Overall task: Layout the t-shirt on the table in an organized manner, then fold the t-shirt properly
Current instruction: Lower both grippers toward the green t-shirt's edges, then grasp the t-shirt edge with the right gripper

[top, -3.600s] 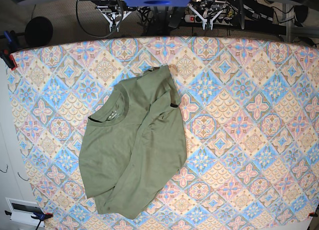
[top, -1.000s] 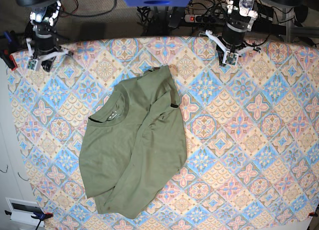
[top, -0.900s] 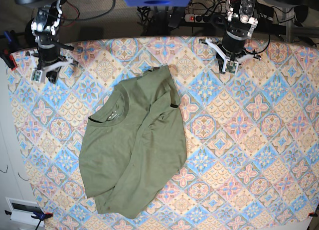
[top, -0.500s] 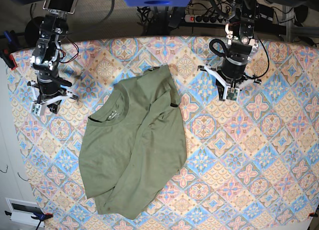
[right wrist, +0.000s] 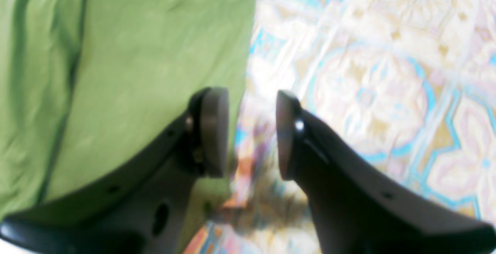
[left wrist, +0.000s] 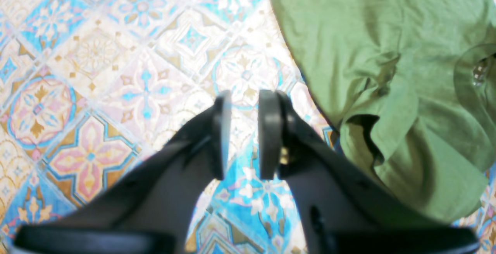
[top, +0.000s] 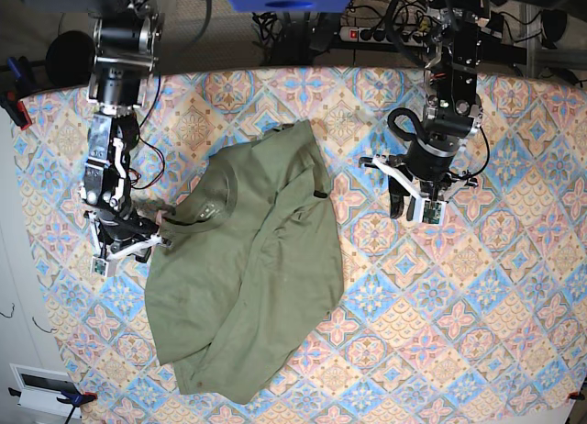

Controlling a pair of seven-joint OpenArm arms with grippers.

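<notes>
The olive-green t-shirt (top: pixel 248 277) lies crumpled on the left half of the table (top: pixel 477 295), collar (top: pixel 215 204) toward the far side and one sleeve folded over the body. My right gripper (top: pixel 131 252) hovers at the shirt's left edge near the collar. In the right wrist view it (right wrist: pixel 252 133) is open, straddling the edge of the t-shirt (right wrist: pixel 116 71), with the bare table (right wrist: pixel 368 71) between the pads. My left gripper (top: pixel 413 211) is over patterned cloth right of the shirt. In the left wrist view it (left wrist: pixel 244 137) is narrowly open and empty, with the t-shirt (left wrist: pixel 387 52) to its right.
A power strip and cables (top: pixel 367 31) sit beyond the table's far edge. Clamps (top: pixel 14 103) hold the cloth at the left corners, and a white box (top: pixel 37 387) stands off the near left corner. Bare patterned cloth (left wrist: pixel 97 52) stretches across the table's right half.
Both arms have come forward from the far edge, the right one to the shirt's left edge and the left one toward its right side. Both grippers have gone from shut to open.
</notes>
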